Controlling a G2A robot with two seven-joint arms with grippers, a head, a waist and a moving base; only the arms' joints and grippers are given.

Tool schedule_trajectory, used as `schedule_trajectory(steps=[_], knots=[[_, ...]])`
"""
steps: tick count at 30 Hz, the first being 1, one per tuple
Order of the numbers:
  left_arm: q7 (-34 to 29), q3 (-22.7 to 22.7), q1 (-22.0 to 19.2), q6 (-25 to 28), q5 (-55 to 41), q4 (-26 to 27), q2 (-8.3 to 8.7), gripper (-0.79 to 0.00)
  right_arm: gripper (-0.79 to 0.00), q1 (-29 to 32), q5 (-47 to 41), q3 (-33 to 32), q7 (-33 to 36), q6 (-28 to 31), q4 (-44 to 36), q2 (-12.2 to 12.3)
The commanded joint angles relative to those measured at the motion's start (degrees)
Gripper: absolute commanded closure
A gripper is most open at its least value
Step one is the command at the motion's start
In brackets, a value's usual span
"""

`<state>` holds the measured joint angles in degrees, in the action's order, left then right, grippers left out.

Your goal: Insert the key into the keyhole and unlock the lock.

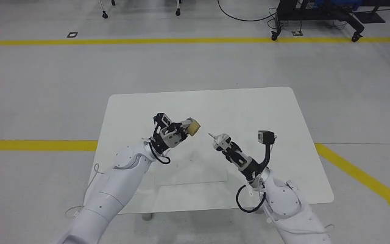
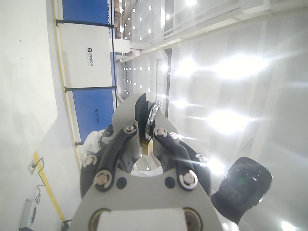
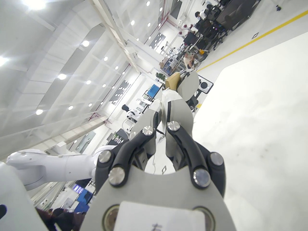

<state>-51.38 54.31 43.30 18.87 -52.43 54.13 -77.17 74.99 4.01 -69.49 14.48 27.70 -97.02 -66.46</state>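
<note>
The step in hand is the approach: lock and key are both lifted off the white table (image 1: 268,110) and face each other above its middle, not yet touching.

The left gripper (image 1: 184,129) is clamped on the brass padlock (image 1: 193,126). In the left wrist view its fingers (image 2: 140,106) pinch the silver shackle (image 2: 152,112), and the brass body hangs out from between them. The right gripper (image 1: 218,141) is closed on the key (image 1: 211,136), whose thin metal tip sticks out toward 10 o'clock in the top view, aimed roughly at the padlock. The padlock sits near the tip at about 10 o'clock, with a clear gap between them. From the right wrist, the padlock's brass face (image 3: 172,80) shows just past the closed fingertips.

I cannot make out the keyhole in any view, so whether the blade is lined up with it is uncertain.

The next move likely calls for fine alignment of the blade with the slot, then a straight push along the key's axis while the left arm holds the lock steady. A turn of the right wrist would follow. Since the grip is only on the shackle, the body may swing under the push.
</note>
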Motion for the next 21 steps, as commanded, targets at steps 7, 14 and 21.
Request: schedule_trajectory(steps=[7, 14, 21], knots=[[11.8, 0.7, 1.9, 0.4, 13.5, 6.4, 0.64, 0.0, 0.0, 0.2, 4.1, 2.9, -7.7, -5.2, -0.4, -1.1], [13.1, 1.9, 3.7, -0.7, 15.5, 9.0, 0.8, 0.0, 0.0, -0.2, 5.5, 4.1, -9.2, -7.5, 0.2, -1.8], [12.9, 2.7, 4.7, -0.5, 17.0, 10.2, 0.77, 0.0, 0.0, -0.6, 6.4, 5.1, -9.8, -8.1, 0.8, -2.3]])
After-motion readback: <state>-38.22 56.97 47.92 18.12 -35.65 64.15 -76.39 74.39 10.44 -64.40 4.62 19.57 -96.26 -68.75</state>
